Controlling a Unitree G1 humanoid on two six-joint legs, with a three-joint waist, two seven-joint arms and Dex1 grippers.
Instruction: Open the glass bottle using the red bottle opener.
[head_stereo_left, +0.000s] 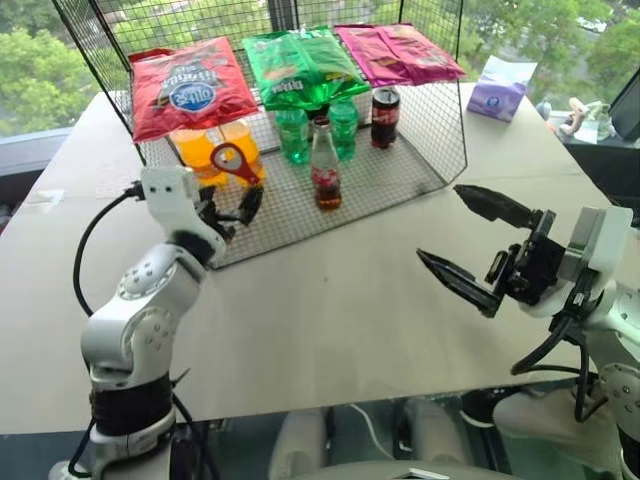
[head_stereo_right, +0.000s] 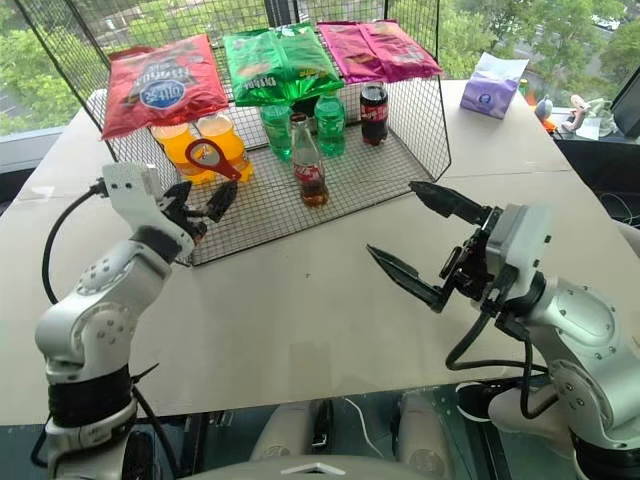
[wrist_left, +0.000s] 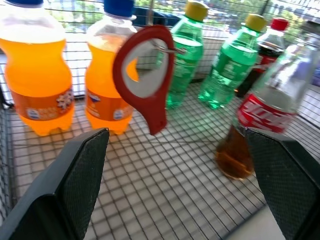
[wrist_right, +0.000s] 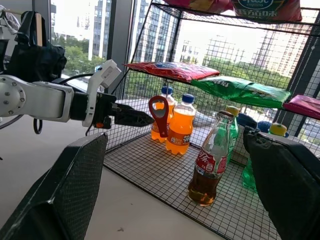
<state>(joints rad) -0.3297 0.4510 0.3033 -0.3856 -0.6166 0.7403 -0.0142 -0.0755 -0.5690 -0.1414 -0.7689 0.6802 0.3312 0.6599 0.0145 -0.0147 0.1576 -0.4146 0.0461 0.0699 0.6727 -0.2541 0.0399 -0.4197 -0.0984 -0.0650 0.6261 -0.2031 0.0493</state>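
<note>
Red bottle opener (head_stereo_left: 236, 163) hangs beyond the level left gripper's (head_stereo_left: 232, 210) spread fingers.

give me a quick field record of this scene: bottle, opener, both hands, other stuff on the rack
glass bottle: upright on the wire rack, cap on, part full of dark cola
red bottle opener: hanging from a hook in front of the orange soda bottles, loop head up
left hand: open, holding nothing, pointed at the opener, short of it
right hand: open, holding nothing, over the table, aimed toward the glass bottle
behind the bottle: two green bottles, a small cola bottle
top shelf: red, green and pink snack bags
</note>
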